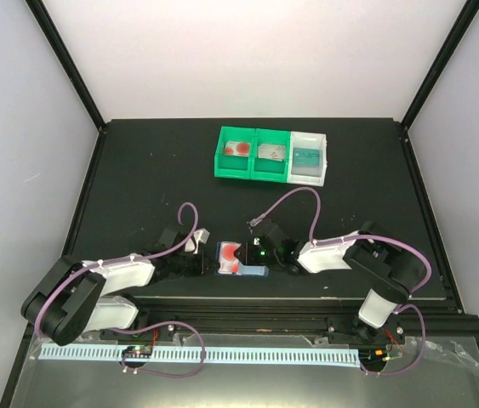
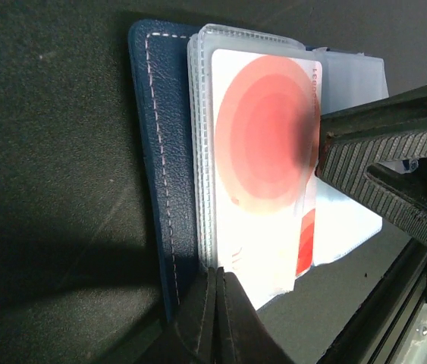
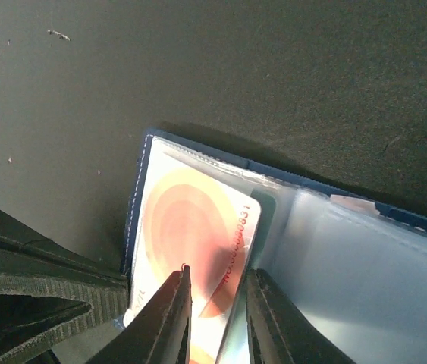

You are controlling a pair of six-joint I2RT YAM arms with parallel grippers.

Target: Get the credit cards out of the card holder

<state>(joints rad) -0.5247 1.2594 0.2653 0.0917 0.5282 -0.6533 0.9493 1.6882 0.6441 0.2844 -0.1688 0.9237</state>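
Note:
The navy card holder (image 1: 254, 274) lies open near the table's front edge, between my two grippers. In the left wrist view its blue cover (image 2: 160, 152) is on the left. A white credit card with red circles (image 2: 266, 136) lies on its clear pockets. My left gripper (image 2: 221, 279) is shut, its tips against the pocket stack's near edge. I cannot see whether they pinch a sheet. My right gripper (image 3: 217, 284) is narrowly open, one finger over the red-circle card (image 3: 190, 220), the other beside its edge on the pale pocket (image 3: 365, 265). A teal card corner (image 3: 266, 203) peeks out behind.
At the back stands a green tray (image 1: 219, 161) with two compartments, joined to a white tray (image 1: 322, 161). They hold a red-circle card (image 1: 239, 148), a greyish card (image 1: 270, 152) and a teal card (image 1: 307, 156). The black mat ends just in front of the holder.

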